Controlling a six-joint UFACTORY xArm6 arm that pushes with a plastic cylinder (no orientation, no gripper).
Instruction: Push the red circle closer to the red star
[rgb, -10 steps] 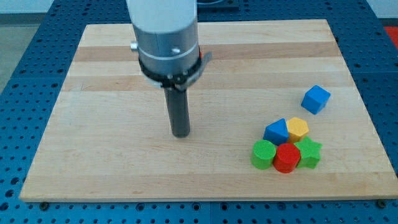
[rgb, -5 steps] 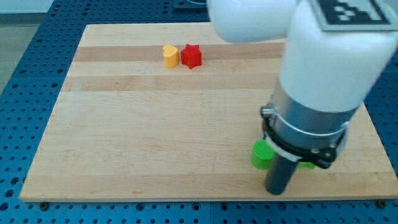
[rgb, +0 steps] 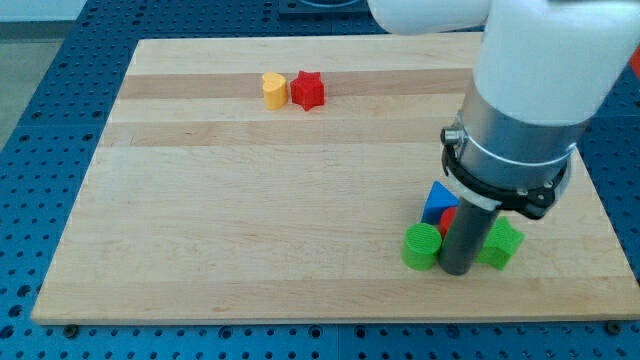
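Note:
The red star (rgb: 308, 90) lies near the view's top, left of centre, touching a yellow heart-like block (rgb: 273, 89). The red circle (rgb: 448, 221) is mostly hidden behind my rod; only a sliver shows between the blue triangle (rgb: 437, 201) and the rod. My tip (rgb: 456, 270) is down at the view's lower right, between the green circle (rgb: 422, 246) and the green star (rgb: 500, 243), just on the near side of the red circle.
The arm's large white and grey body (rgb: 530, 90) covers the board's right side and hides whatever blocks lie behind it. The wooden board (rgb: 200, 230) ends close below the tip.
My tip moved from the board's middle to the lower right, then slightly right and up into the cluster between the green circle and green star. The arm now hides the yellow and blue cube blocks.

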